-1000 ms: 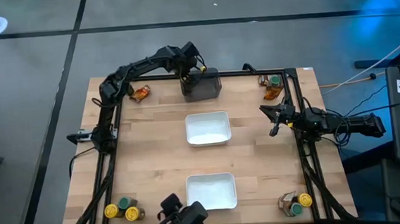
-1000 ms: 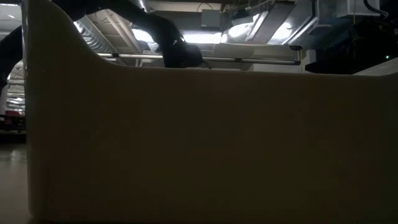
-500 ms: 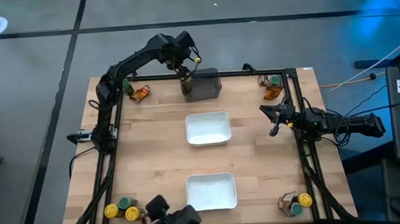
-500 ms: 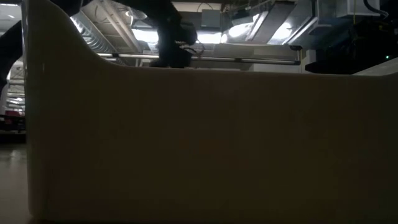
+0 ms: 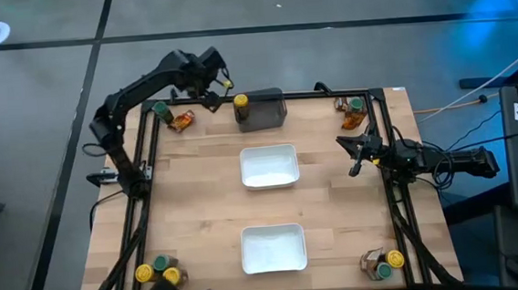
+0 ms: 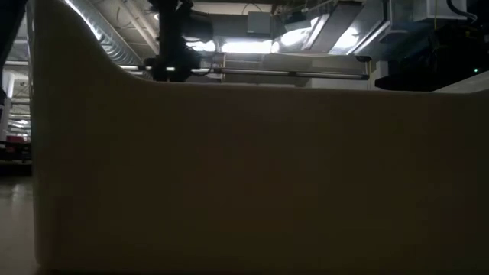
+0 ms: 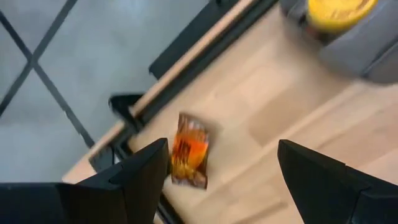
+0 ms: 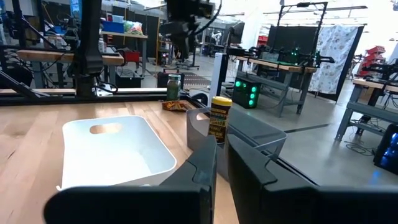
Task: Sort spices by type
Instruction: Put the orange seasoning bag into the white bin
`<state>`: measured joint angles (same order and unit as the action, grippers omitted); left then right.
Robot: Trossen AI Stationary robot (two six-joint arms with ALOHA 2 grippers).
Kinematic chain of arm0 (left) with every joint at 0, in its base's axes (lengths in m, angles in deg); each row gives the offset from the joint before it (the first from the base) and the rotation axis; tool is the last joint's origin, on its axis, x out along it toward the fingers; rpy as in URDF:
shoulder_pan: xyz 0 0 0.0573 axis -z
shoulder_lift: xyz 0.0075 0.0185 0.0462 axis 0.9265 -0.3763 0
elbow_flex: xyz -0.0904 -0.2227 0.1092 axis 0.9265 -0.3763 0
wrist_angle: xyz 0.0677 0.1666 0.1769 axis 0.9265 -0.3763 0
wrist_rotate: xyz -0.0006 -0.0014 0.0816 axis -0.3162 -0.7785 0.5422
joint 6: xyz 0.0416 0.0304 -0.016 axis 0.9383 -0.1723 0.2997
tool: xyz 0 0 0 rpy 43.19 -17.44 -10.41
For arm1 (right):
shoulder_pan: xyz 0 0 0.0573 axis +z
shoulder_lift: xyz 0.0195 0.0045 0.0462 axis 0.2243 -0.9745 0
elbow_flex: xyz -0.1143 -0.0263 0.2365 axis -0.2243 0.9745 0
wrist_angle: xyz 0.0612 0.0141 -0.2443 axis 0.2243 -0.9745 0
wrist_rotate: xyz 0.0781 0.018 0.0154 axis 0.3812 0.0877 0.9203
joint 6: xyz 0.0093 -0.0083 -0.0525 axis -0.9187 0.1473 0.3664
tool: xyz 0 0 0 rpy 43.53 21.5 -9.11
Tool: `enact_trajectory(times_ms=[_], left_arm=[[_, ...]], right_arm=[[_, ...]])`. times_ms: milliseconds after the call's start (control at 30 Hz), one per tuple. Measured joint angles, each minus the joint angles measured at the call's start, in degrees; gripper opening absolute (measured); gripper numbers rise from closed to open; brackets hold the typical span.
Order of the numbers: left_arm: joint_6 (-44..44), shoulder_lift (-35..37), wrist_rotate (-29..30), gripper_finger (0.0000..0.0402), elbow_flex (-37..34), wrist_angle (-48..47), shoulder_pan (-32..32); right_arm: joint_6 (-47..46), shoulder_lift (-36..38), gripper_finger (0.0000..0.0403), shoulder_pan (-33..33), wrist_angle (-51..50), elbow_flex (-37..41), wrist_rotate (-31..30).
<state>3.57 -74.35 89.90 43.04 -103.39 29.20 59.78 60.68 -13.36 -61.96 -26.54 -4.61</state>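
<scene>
Left gripper (image 5: 208,92): spread wide, empty, above the table's far left corner, just beside the orange-brown sachet (image 5: 182,122); in the left wrist view, sachet (image 7: 188,151) between the two fingers, close to the left one.
Right gripper (image 5: 356,156): pressed together, nothing pinched, parked at the right edge, level with the far white tray (image 5: 270,166).
Yellow-lid jar (image 5: 240,102): upright in the open dark grey bin (image 5: 262,109) at the far edge, middle.
Far left corner: sachet plus green-lid jar (image 5: 159,108), close together by the frame rail.
Far right corner: green-lid jar (image 5: 354,105) touching a second sachet (image 5: 353,118).
Near left corner: two yellow-lid jars (image 5: 144,274) and one green-lid jar (image 5: 161,262), bunched.
Near right corner: one yellow-lid jar (image 5: 394,259) beside a brownish item, too small to identify.
Near white tray (image 5: 273,249): nothing inside, same as the far one.
Risk, sachet: flat and thin, likely to slip or slide under closing fingers; off-centre approach could push it against the rail.
Risk, neighbour: green-lid jar near enough to be knocked over.
Risk, bin: small; jar stands inside, unlikely to topple out if the bin gets bumped.
Writing: dark label on the jar in the bin in the right wrist view (image 8: 220,119), unreadable; no brand legible anywhere.
</scene>
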Motion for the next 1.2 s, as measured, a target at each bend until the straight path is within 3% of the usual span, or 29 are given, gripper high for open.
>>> enact_trajectory(times_ms=[200,467,767,1200], left_arm=[[-3.0,3.4,0.0,0.0288,-12.5,3.9,-0.8],[-3.0,0.2,0.2,0.0288,-21.2,11.8,-0.8],[-3.1,-7.8,10.6,0.0288,-22.4,13.8,-1.0],[-3.6,-14.5,13.0,0.0286,-22.4,16.7,-3.5]], right_arm=[[0.0,0.0,0.0037,0.0,0.1,0.0,-0.4],[-0.2,0.0,0.0037,0.0,0.1,0.0,-0.4],[-0.3,0.0,0.0037,0.0,0.2,0.0,-0.9],[-0.4,0.0,0.0037,0.0,0.2,0.0,-0.8]])
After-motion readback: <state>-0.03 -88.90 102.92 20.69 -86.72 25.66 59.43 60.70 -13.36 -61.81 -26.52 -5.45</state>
